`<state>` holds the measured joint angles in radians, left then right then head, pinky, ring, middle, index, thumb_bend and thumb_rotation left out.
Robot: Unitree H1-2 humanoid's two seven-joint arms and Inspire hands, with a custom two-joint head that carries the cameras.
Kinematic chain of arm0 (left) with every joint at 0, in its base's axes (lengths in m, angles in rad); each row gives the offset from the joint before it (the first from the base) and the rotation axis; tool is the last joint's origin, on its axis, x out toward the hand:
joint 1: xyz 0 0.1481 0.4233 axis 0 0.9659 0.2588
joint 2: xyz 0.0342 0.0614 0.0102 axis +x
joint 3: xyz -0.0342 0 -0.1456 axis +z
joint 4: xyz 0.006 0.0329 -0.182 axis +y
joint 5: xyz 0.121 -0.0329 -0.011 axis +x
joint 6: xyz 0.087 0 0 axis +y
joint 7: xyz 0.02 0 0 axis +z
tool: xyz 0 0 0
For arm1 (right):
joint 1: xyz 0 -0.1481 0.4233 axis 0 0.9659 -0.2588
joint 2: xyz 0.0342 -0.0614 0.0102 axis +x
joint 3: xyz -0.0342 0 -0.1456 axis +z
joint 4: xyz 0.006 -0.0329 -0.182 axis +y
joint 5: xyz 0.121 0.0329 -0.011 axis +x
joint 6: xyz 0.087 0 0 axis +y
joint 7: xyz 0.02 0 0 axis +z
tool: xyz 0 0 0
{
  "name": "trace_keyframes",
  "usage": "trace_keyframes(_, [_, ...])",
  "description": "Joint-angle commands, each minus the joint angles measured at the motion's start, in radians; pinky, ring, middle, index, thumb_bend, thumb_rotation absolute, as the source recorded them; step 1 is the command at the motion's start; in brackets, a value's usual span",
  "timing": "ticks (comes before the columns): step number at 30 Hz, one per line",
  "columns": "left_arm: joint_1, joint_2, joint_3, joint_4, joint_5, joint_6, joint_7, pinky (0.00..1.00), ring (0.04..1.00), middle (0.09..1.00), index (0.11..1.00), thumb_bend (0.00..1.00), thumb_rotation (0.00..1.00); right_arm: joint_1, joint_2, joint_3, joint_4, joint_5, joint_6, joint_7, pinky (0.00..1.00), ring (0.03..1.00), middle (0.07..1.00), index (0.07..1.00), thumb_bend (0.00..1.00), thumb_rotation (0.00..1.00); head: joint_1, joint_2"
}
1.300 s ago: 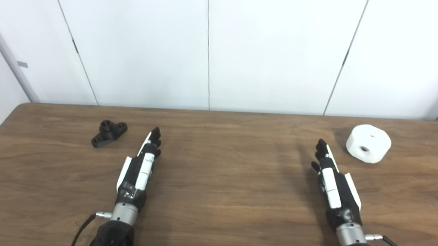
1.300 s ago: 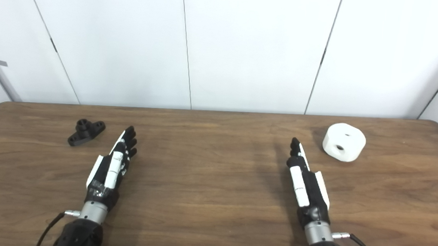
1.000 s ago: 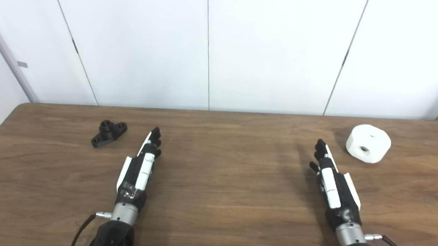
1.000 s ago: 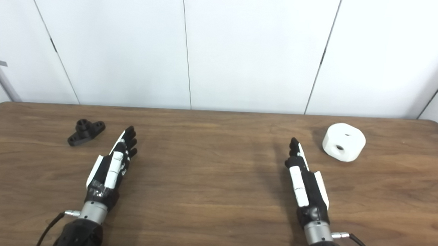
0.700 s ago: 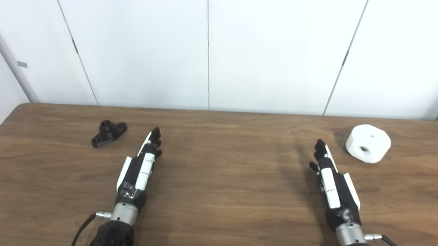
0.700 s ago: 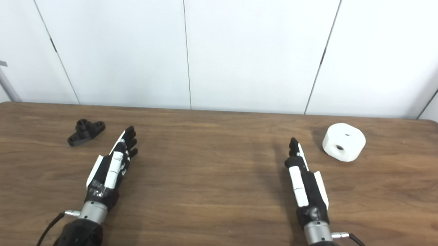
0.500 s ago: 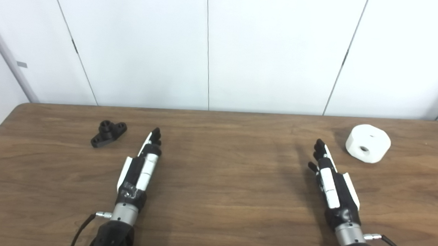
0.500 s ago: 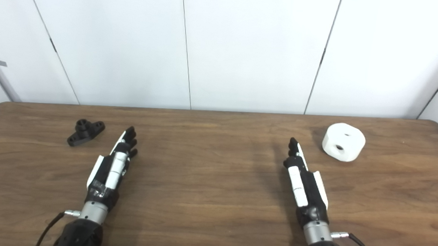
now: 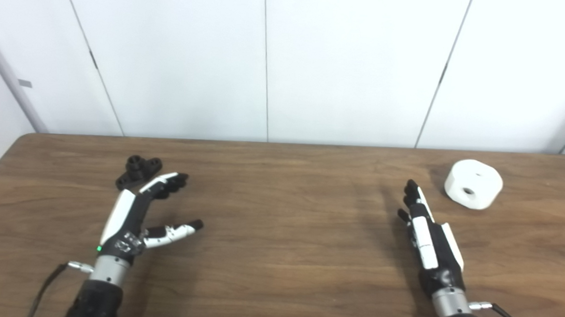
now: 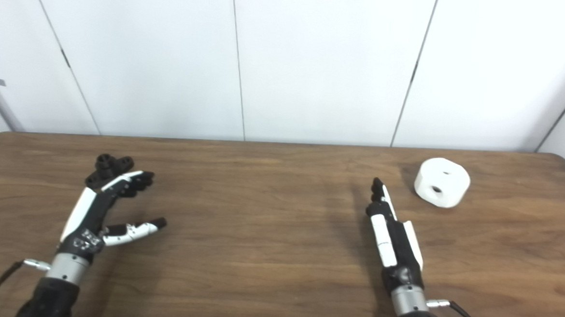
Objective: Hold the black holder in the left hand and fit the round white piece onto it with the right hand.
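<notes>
The small black holder [image 9: 137, 169] lies on the brown table at the far left. My left hand [image 9: 139, 209] is open, thumb spread to the right, its fingertips [image 9: 175, 181] just right of and in front of the holder, partly overlapping it in view. The round white piece [image 9: 473, 184], with a hole in its side, sits at the far right. My right hand [image 9: 424, 228] is open and flat, edge-on, its fingertips a short way left of the white piece. The same scene shows in the right eye view, with the holder [image 10: 108, 166] and the white piece [image 10: 442, 182].
The brown wooden table [image 9: 277, 255] ends at a white panelled wall [image 9: 268, 61] behind. Its left edge runs near the holder, its right edge near the white piece.
My left hand has swung left toward the black holder, turned palm inward and spread its thumb. The right hand has barely moved. The view shifted slightly.
</notes>
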<state>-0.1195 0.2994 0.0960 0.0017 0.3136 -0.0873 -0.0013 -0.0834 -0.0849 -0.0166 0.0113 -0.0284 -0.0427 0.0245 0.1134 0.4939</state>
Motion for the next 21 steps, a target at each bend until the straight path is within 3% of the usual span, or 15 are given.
trace_keyframes(1, [-0.02,0.02,0.02,-0.034,0.007,-0.01,0.036,0.79,0.796,0.774,0.795,0.77,0.2,-0.005,0.002,0.0,0.01,0.011,-0.032,0.005,0.96,1.0,1.0,1.0,0.47,1.0,0.002,0.0])
trace_keyframes(3, [-0.022,0.027,0.042,-0.02,0.013,-0.037,0.065,0.76,0.783,0.765,0.775,0.77,0.21,-0.005,0.002,0.0,0.011,0.005,-0.025,0.0,0.96,0.998,1.0,1.0,0.47,1.0,0.007,-0.002])
trace_keyframes(5, [-0.026,0.027,0.061,-0.002,0.015,-0.07,0.101,0.74,0.754,0.724,0.702,0.77,0.19,-0.006,0.002,0.0,0.011,0.001,-0.022,-0.003,0.97,0.997,1.0,1.0,0.47,1.0,0.01,-0.004])
trace_keyframes(7, [-0.031,0.023,0.082,0.023,0.009,-0.116,0.142,0.71,0.683,0.609,0.562,0.79,0.14,-0.007,0.001,0.0,0.012,0.006,-0.019,0.002,0.97,0.999,1.0,1.0,0.47,1.0,0.015,-0.007])
trace_keyframes(8, [-0.034,0.019,0.095,0.037,0.011,-0.137,0.168,0.71,0.67,0.59,0.539,0.8,0.13,-0.009,-0.001,0.0,0.016,0.008,-0.023,0.004,0.97,1.0,1.0,1.0,0.47,1.0,0.019,-0.008])
trace_keyframes(10, [-0.036,0.015,0.111,0.054,0.017,-0.17,0.207,0.69,0.652,0.567,0.515,0.82,0.18,-0.011,-0.002,-0.001,0.026,0.01,-0.03,0.006,0.97,1.0,1.0,1.0,0.46,1.0,0.025,-0.01])
trace_keyframes(14, [-0.043,0.018,0.13,0.092,0.045,-0.247,0.288,0.67,0.659,0.61,0.576,0.84,0.23,-0.016,-0.009,-0.002,0.04,0.009,-0.041,0.009,0.97,1.0,1.0,1.0,0.47,1.0,0.042,-0.017])
trace_keyframes(16, [-0.047,0.021,0.134,0.107,0.063,-0.269,0.317,0.7,0.704,0.673,0.645,0.82,0.2,-0.016,-0.011,-0.003,0.043,0.011,-0.045,0.01,0.97,0.999,1.0,1.0,0.48,1.0,0.055,-0.019])
trace_keyframes(21, [-0.059,0.029,0.142,0.137,0.098,-0.26,0.358,0.75,0.786,0.788,0.743,0.82,0.21,-0.023,-0.013,-0.008,0.053,0.013,-0.053,0.008,0.96,0.993,1.0,1.0,0.46,1.0,0.106,-0.024])
